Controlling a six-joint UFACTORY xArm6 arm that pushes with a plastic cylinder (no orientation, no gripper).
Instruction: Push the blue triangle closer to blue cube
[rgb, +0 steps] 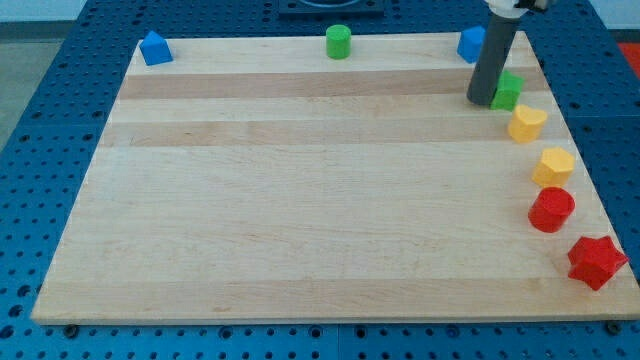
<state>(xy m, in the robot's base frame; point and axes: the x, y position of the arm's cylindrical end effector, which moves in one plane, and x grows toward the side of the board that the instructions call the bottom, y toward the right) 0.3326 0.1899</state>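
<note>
— So where does my tip (481, 101) stand right now?

— Near the view's top right corner of the wooden board (300, 200), resting on the surface. It touches, or all but touches, the left side of a green block (508, 90) whose shape I cannot make out. The blue cube (470, 44) sits just above it at the board's top edge, partly hidden behind the rod.

— And the blue triangle (154, 48)?

— Far off, at the view's top left corner, well apart from the tip and from the cube. A green cylinder (338, 41) stands between them along the top edge.

— Any fingers open or shut?

— None to tell of; the arm ends in a plain rod holding nothing.

— Anything else?

— Down the right edge: a yellow heart (527, 123), a yellow hexagon-like block (553, 165), a red cylinder (551, 210), a red star (597, 262).
</note>
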